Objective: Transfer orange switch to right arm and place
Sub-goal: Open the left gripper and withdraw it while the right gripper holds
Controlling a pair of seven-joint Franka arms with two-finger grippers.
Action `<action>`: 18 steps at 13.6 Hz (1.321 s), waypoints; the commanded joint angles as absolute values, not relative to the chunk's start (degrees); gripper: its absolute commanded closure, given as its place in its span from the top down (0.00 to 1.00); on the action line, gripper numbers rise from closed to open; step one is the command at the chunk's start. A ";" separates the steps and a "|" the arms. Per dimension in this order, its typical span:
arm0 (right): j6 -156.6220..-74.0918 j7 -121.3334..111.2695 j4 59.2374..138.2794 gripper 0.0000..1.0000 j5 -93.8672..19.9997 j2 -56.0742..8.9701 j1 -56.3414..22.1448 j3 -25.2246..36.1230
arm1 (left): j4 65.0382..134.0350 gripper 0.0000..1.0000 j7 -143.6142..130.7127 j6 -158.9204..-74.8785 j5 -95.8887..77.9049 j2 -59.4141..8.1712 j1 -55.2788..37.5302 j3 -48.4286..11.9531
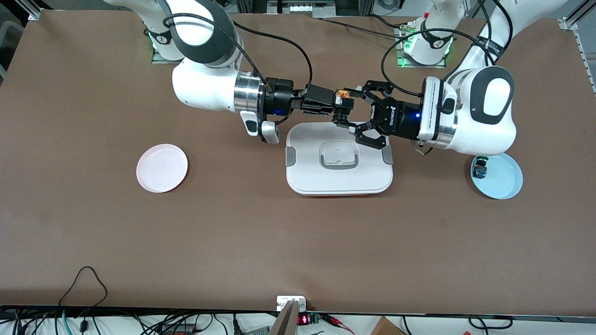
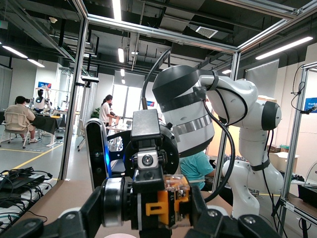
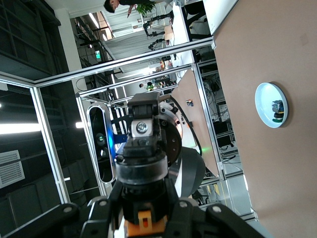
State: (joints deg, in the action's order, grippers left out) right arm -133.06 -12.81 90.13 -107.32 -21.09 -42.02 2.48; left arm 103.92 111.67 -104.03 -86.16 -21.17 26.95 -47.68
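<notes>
The orange switch (image 1: pixel 343 95), a small black block with orange markings, hangs in the air between both grippers, over the white box's edge nearest the robot bases. My left gripper (image 1: pixel 350 109), the wide claw-like one, spans the switch lengthwise with a finger at each end. In the left wrist view the switch (image 2: pixel 168 206) lies across that gripper (image 2: pixel 148 213). My right gripper (image 1: pixel 341 101), narrow and straight-fingered, closes across the switch's middle. In the right wrist view the switch (image 3: pixel 146 220) sits tight between the right gripper's (image 3: pixel 143 218) fingers.
A white lidded box (image 1: pixel 340 179) lies mid-table under the grippers. A pink plate (image 1: pixel 162 168) lies toward the right arm's end. A light blue plate (image 1: pixel 505 181) toward the left arm's end holds a small blue-and-green component (image 1: pixel 480 170).
</notes>
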 commanded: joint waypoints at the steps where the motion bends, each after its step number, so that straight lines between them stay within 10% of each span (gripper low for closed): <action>1: -133.42 -13.27 89.21 0.09 -108.11 -21.18 -42.89 2.72 | 104.85 0.01 112.41 -104.50 -87.54 -19.60 27.69 -48.34; 3: -133.42 -13.36 89.21 0.06 -108.11 -21.18 -42.89 2.64 | 104.85 0.20 112.41 -104.68 -87.54 -19.60 27.69 -48.25; 5: -133.33 -13.53 89.21 0.06 -108.11 -21.18 -42.71 2.64 | 104.85 0.98 112.41 -104.50 -87.54 -19.60 27.77 -48.08; 18: -130.35 -13.71 89.82 0.03 -106.53 -19.87 -37.27 2.90 | 103.89 1.00 111.71 -96.07 -80.60 -21.45 43.41 -47.81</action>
State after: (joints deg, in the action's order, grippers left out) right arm -131.73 -13.07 89.50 -107.15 -20.88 -38.57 3.17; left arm 104.34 111.71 -96.61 -81.34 -21.71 42.88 -47.15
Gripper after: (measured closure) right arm 0.652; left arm 0.000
